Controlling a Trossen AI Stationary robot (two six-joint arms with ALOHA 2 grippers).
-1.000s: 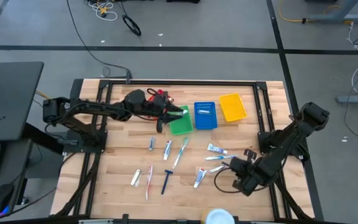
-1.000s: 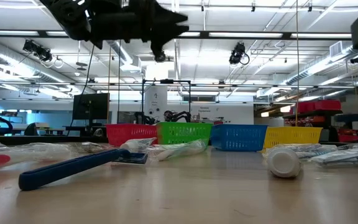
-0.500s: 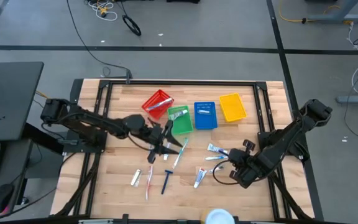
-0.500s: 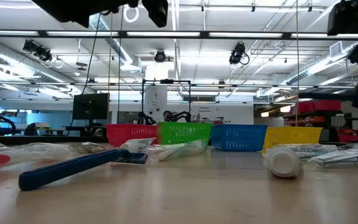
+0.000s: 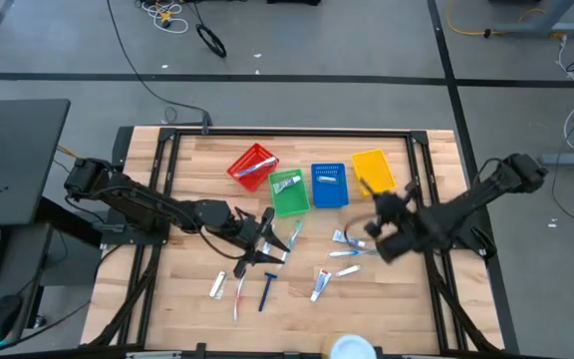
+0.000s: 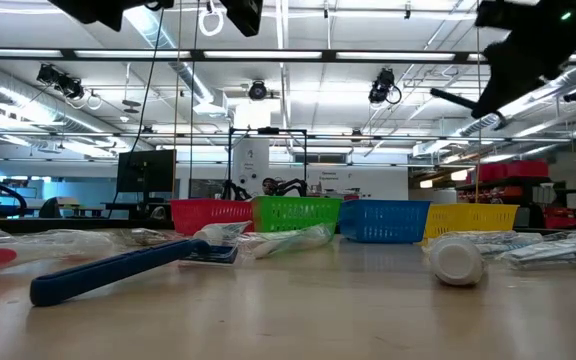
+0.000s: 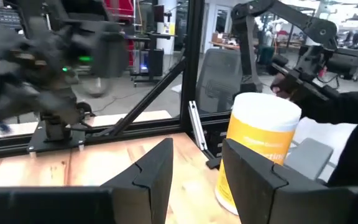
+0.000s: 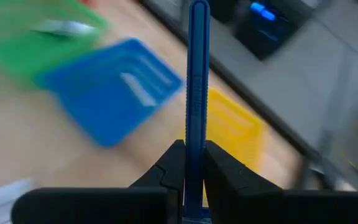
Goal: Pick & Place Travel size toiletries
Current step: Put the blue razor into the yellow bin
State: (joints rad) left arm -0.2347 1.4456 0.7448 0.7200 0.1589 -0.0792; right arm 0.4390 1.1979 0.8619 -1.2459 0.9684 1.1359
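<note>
- While my right gripper is clamping a blue razor beside the yellow basket,
- my left gripper is hanging open over the table.

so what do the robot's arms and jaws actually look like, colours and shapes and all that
Both arms are dark, near black, built of slim jointed links on bulkier rounded joints. The left arm rises from a base at the table's left edge, the right arm from the right edge. Each gripper ends in two flat, matte black jaws with angular edges, seen in the wrist views. No markings are readable.
</note>
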